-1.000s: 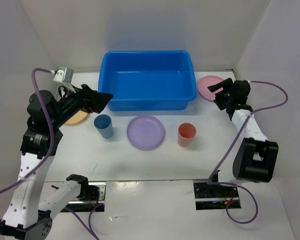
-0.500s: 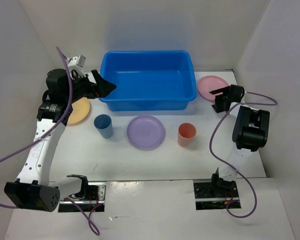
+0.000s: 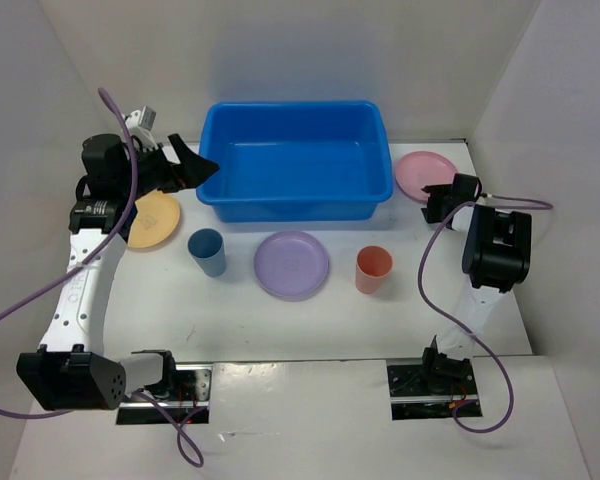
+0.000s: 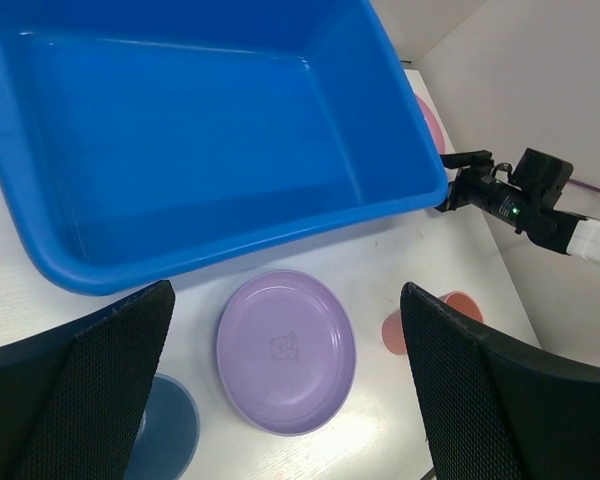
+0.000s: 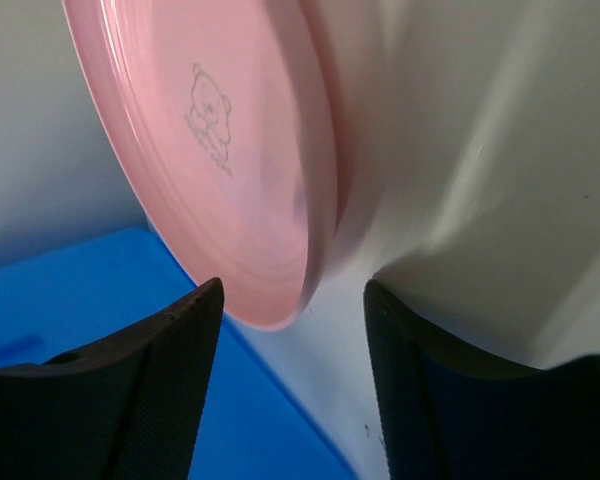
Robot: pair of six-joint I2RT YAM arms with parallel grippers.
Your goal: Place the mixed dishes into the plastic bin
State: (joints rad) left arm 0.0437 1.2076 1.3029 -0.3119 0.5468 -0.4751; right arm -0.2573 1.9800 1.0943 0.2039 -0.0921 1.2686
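On the table the bin stands empty, all five dishes outside it; our left claw gapes empty, our right claw, unclenched, brackets the pink plate's rim.

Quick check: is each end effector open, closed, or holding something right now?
Left end effector: open, holding nothing.
Right end effector: open, its fingers on either side of the pink plate rim, not clamped on it.

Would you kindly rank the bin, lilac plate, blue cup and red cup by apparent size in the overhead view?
1. bin
2. lilac plate
3. blue cup and red cup, which look about alike, so I leave them tied.
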